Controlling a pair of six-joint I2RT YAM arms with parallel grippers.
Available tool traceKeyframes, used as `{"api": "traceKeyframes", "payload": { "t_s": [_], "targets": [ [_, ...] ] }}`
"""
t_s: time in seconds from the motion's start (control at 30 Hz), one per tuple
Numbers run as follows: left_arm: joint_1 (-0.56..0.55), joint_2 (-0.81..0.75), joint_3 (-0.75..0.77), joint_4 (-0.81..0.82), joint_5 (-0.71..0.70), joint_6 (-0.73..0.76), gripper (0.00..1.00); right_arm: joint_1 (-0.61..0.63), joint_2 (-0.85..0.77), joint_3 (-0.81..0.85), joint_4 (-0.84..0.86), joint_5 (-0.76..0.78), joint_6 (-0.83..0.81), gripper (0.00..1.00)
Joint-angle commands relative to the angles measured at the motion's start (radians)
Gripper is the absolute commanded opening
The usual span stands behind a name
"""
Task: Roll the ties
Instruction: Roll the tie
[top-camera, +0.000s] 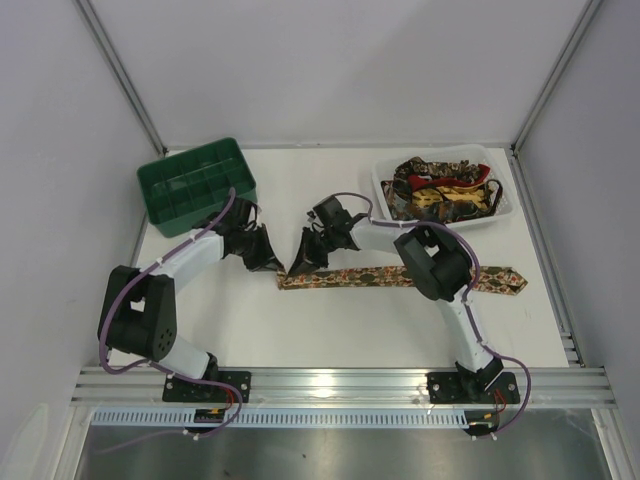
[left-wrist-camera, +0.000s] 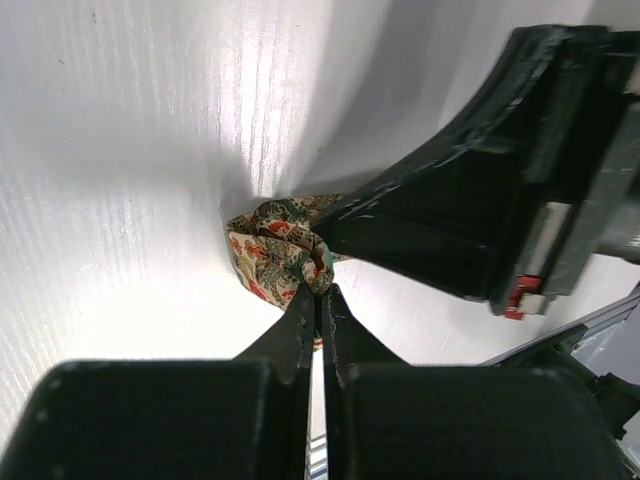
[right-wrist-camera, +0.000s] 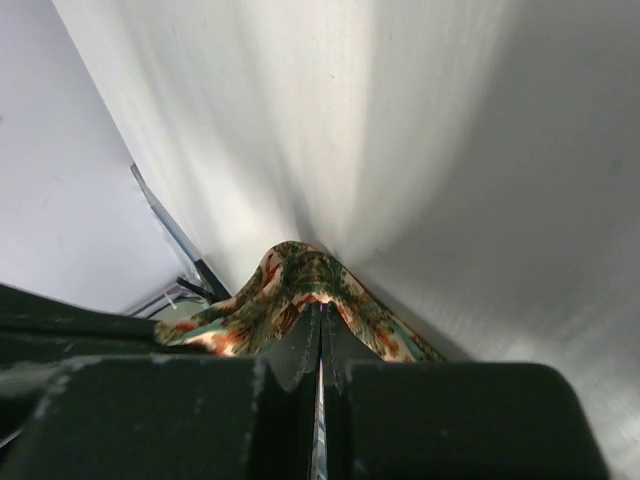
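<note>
Necktie (top-camera: 350, 279): paisley print in brown, green and red, lying flat and straight across the bench (top-camera: 350, 335). Its pointed end is to my right, and its left end is bunched into a small fold.
Left claw (left-wrist-camera: 320, 300): closed, pinching that fold from the left side.
Right claw (right-wrist-camera: 320, 325): closed on the same fold, with the fabric humped just ahead of its tips. In the left wrist view its body almost touches my left claw.
Spare ties (top-camera: 440, 195): heaped in the white tray (top-camera: 378, 182) at the far right, well apart from the work.
Green crate (top-camera: 165, 212): far left, behind my left arm.
Risk, collision: both claws crowd one small fold, so I judge that any turn to start the roll could knock them together.
Risk, slip: the grip looks thin, so a tug could pull the fabric free and open the fold.
Risk, skew: the long tail lies under my right arm, and drag there might wind the necktie crooked or loose.
</note>
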Motion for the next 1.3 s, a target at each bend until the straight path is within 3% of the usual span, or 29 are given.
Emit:
{"api": "traceKeyframes", "payload": {
  "t_s": [0.0,0.43,1.1,1.27],
  "targets": [
    [-0.009,-0.018,0.034,-0.011,-0.03,-0.005,0.0,-0.009,-0.087,-0.001,-0.047,0.036,-0.033,0.0],
    [-0.086,0.051,0.1,-0.032,-0.042,-0.002,0.0,-0.034,-0.13,-0.084,-0.176,0.182,-0.101,0.0],
    [-0.147,0.149,0.095,0.056,-0.018,-0.039,0.01,-0.037,-0.144,-0.13,-0.146,0.174,-0.073,0.0],
    [-0.153,0.169,0.1,0.083,0.002,-0.05,0.07,-0.039,-0.145,-0.138,-0.147,0.177,-0.07,0.0]
  ]
}}
